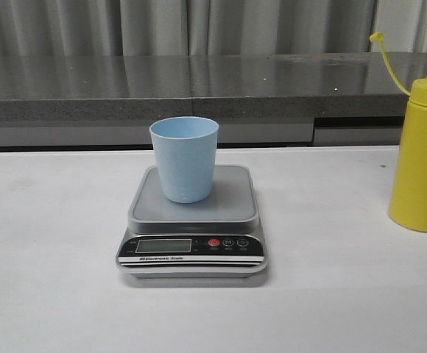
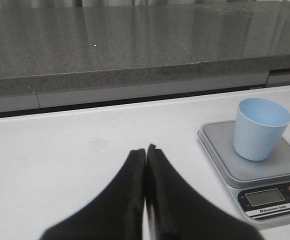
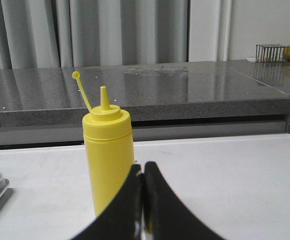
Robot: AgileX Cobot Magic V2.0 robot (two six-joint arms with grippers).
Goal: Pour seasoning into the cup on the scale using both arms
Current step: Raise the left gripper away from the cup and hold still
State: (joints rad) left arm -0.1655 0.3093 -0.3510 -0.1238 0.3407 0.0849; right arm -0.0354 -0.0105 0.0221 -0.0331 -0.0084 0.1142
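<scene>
In the left wrist view we see the left gripper (image 2: 145, 149) with its two dark fingers (image 2: 130, 200) clenched tip to tip, nothing between them, held above a bare stretch of the white tabletop (image 2: 60, 165). The scale (image 2: 285, 167) sits off to one side of those fingers, well apart from them, and the cup (image 2: 260, 129) stands upright on its steel platform. In the right wrist view we see the right gripper (image 3: 143, 165) likewise clenched, its fingers (image 3: 160, 210) pressed together and grasping nothing; the seasoning (image 3: 108, 160) stands upright on the tabletop just beyond them, its lower part partly hidden behind one finger, and we cannot tell whether the finger touches it. The bottle's pointed nozzle is uncovered and its thin cap strap sticks up at a slant beside it. A corner of the scale shows at the edge of that same view, apart from the bottle. From the front we see neither gripper. There the pale blue cup (image 1: 185, 159) stands near the middle of the scale (image 1: 191, 220), whose display, red button and black strip face us, while the yellow seasoning (image 1: 421, 154) stands at the right edge of the tabletop (image 1: 51, 294), well apart from the scale. Behind the tabletop runs a dark speckled counter (image 1: 199, 81) backed by grey curtains (image 1: 125, 26).
</scene>
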